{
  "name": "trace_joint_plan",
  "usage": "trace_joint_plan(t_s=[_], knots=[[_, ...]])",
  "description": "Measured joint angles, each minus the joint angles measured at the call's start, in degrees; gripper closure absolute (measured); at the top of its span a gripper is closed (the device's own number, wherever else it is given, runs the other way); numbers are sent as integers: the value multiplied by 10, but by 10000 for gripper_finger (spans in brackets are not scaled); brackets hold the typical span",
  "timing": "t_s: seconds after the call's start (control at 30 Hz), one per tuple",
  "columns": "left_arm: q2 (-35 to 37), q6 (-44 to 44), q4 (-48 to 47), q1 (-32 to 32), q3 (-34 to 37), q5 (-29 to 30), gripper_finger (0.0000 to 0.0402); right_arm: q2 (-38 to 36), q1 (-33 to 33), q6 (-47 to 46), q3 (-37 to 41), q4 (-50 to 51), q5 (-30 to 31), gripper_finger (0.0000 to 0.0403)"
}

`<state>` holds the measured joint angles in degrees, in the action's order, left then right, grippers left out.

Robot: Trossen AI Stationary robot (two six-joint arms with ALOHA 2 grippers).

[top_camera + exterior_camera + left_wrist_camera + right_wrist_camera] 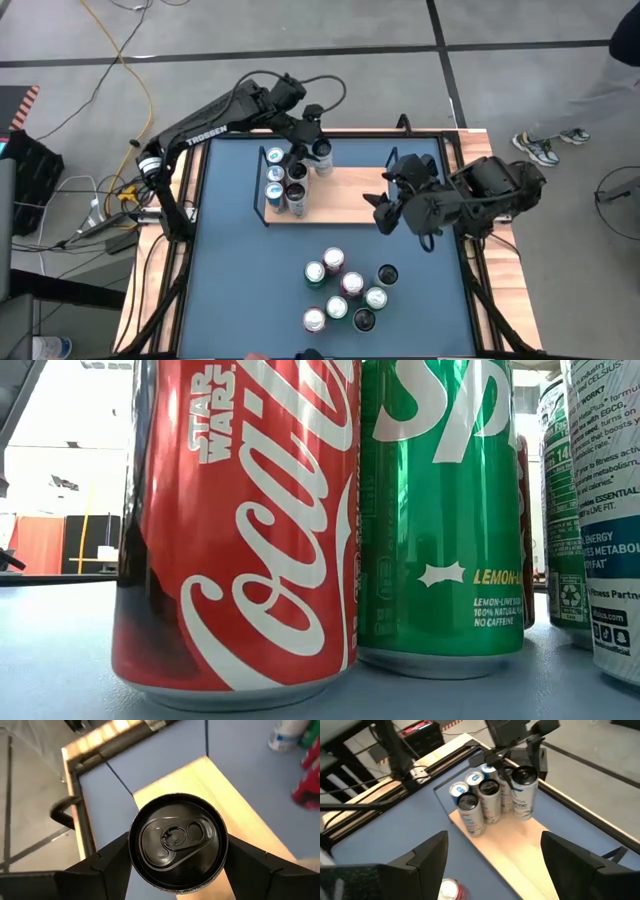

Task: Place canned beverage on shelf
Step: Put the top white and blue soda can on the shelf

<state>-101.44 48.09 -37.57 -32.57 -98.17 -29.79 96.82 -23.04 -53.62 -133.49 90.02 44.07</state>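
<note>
The left gripper (318, 143) was clamped on a white can (321, 152) with a black top, holding it right at the shelf's (350, 197) far edge next to the cans already there. In the left wrist view the can (178, 841) sat squeezed between both fingers (107, 861), pull tab unopened, with the light wood board (235, 810) below it. From the right wrist view that can (523, 790) had writing on its label, but too small for me to read.

Six other cans (283, 181) stood bunched at the shelf's left end. The right gripper (384, 212) hovered over the shelf's right part, fingers spread apart and nothing in them.

Eight more cans (346, 288) waited in a cluster on the blue table (240, 270) nearer the front. The low view was basically all labels: a red Coca-Cola can (238, 530) with "STAR WARS" printed on it, a green Sprite can (440, 510) reading "LEMON-LIME", "100% NATURAL" and "NO CAFFEINE", and a white Celsius can (607, 500) at the right edge with "ESSENTIAL ENERGY" and "METABOLISM" text.

The left arm had "TROSSEN" on it (205, 133).
</note>
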Motion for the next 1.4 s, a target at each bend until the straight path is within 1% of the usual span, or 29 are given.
trace_joint_plan(t_s=[0.13, 0.27, 0.4, 0.7, 0.8, 0.9, 1.1, 1.23, 1.4], knots=[[0, -10, 30, -9, 0, -8, 158, 0, 15, 1, 0, 0, 0, 101], [0, -4, 35, -9, 0, 5, 158, 0, 23, 2, 0, 0, -1, 101], [0, -4, 46, -10, 5, -4, 158, 0, 26, 12, 0, 0, -2, 101], [0, -21, 68, -7, 47, 37, 157, 0, 26, 16, 0, 0, -2, 101], [0, -32, 83, -6, 46, 31, 157, 0, 26, 17, 0, 0, -2, 101], [0, -53, 76, -5, 46, 26, 157, 0, 26, 17, 0, 0, -2, 101], [0, -42, 73, 12, 46, 65, 156, 0, 26, 27, 0, 0, -1, 101], [0, -53, 64, 15, 46, 65, 156, 0, 26, 29, 0, 0, 0, 101], [0, -64, 61, 13, 46, 83, 156, 0, 26, 31, 0, 0, 0, 101]])
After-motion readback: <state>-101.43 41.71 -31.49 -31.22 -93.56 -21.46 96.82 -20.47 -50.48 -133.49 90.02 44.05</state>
